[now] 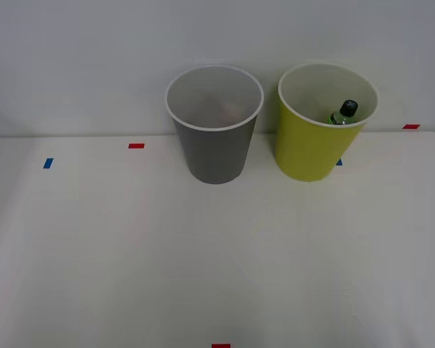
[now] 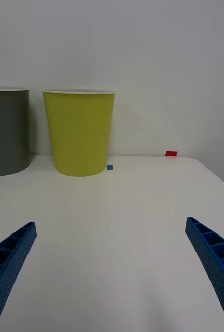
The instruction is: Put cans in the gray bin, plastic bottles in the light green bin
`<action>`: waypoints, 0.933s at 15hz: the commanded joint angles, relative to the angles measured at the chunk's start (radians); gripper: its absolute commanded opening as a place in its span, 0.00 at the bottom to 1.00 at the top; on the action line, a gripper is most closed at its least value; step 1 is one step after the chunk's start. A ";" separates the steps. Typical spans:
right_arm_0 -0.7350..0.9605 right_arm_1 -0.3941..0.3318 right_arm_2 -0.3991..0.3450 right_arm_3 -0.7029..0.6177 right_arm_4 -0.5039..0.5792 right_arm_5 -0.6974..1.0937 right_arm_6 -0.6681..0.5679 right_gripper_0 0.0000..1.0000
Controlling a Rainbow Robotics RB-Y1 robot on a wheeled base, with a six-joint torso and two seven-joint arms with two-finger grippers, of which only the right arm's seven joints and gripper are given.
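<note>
Gray bin [image 1: 214, 148] sits ahead of the gripper [image 2: 112, 275] and off to its left, upright at the table's [image 1: 130, 246] far edge. Something dim and reddish lies in its bottom, too vague to name.

Green bin [image 1: 309, 148] stands just right of gray, near but apart, roughly dead ahead of the gripper and well clear of it. A green bottle [image 1: 344, 113] leans inside against the far-right wall, black cap up, only the neck and cap showing, below the rim.

Fingers [image 2: 8, 259] are spread wide, holding nothing, low over bare table.

Judgement: no can or bottle left on the table, so sorting looks done. A bottle like that is probably light, stiff, slick; grab the body below the cap, across its width. Bins look light and tippy, so avoid nudging the rims.
</note>
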 commanded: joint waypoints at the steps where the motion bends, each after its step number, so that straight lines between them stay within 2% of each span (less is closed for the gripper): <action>1: 0.000 0.000 0.000 0.000 0.000 0.000 0.000 1.00; 14: 0.000 0.000 0.000 0.000 0.000 0.000 0.000 1.00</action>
